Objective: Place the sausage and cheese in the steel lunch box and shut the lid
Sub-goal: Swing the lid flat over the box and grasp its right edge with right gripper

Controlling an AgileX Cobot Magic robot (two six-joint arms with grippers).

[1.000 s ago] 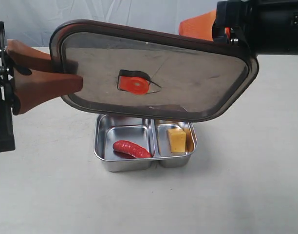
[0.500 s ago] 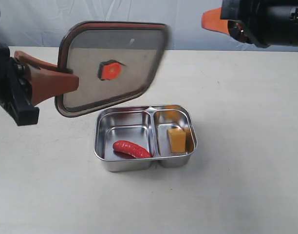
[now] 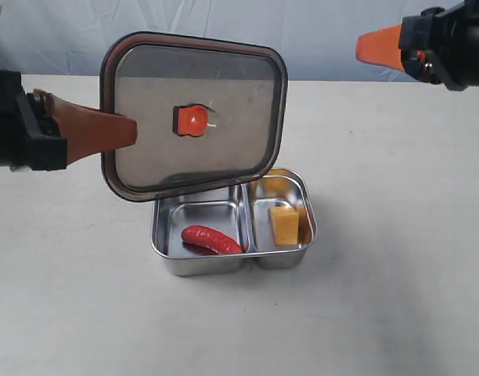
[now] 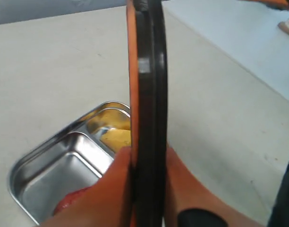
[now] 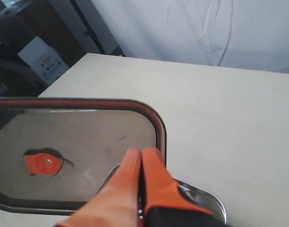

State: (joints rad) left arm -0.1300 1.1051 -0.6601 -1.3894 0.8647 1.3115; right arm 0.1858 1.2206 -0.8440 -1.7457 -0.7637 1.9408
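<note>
My left tool point(image 3: 114, 131) is clamped on one edge of the lid point(image 3: 224, 86). I hold the lid raised and tilted nearly upright over the rear of the steel lunch box point(image 3: 311, 227), with its orange valve point(image 3: 192, 121) facing the exterior camera. The box sits uncovered on the surface point(image 3: 396, 282). The sausage point(image 3: 212, 240) lies in the larger compartment on my left-arm side. The cheese point(image 3: 284, 225) rests in the smaller one beside it. My right tool point(image 3: 378, 45) hangs high and well apart, fingers pressed together, grasping nothing.
</note>
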